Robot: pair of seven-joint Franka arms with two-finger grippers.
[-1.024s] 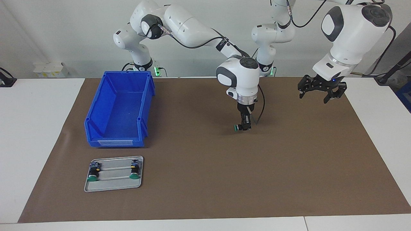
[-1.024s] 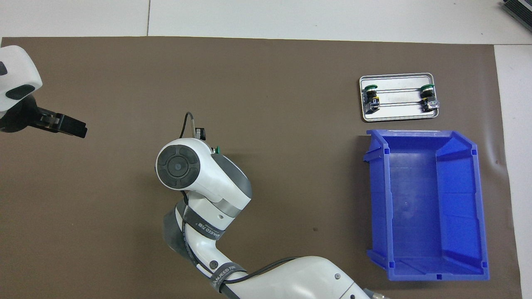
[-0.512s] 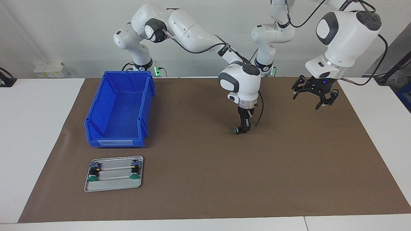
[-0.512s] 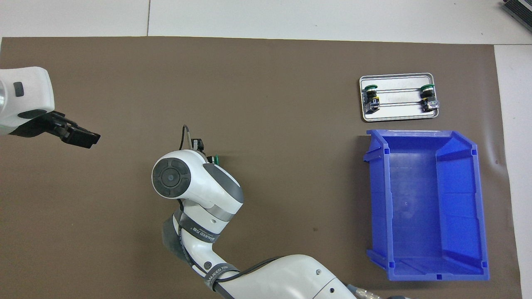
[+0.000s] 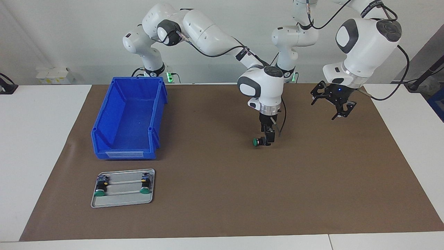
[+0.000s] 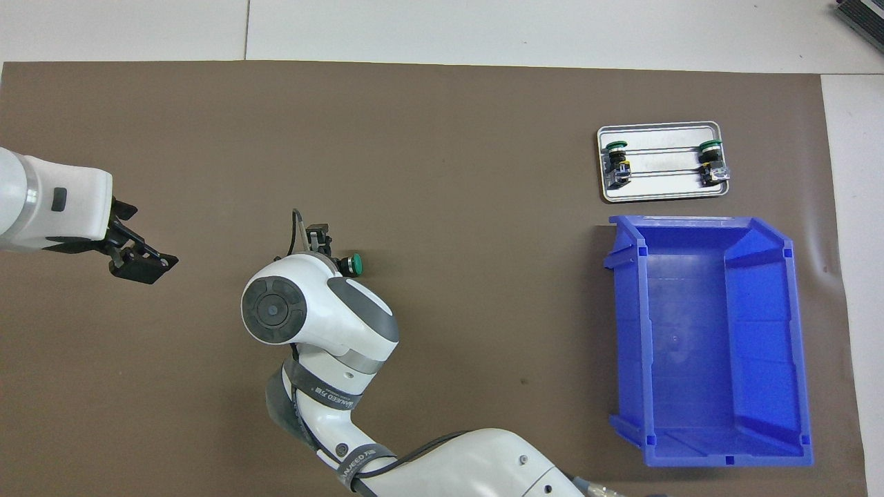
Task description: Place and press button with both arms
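Nothing here can be read outright. My right arm point(image 6: 442, 462) carries white lettering on the grey band point(image 6: 324, 395) below its wrist and on the black strap point(image 6: 362, 459) lower down, but I cannot make out the words. The pale label strip point(image 5: 125, 153) on the front of the blue bin point(image 5: 158, 114) shows no writing I can make out.

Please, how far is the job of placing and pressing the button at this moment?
Done: one button lies on its side on the brown mat, away from the metal tray that holds two others. In hand: the right gripper is at this button; whether it grips it is unclear. Left: the left gripper hangs open above the mat, so no pressing yet.
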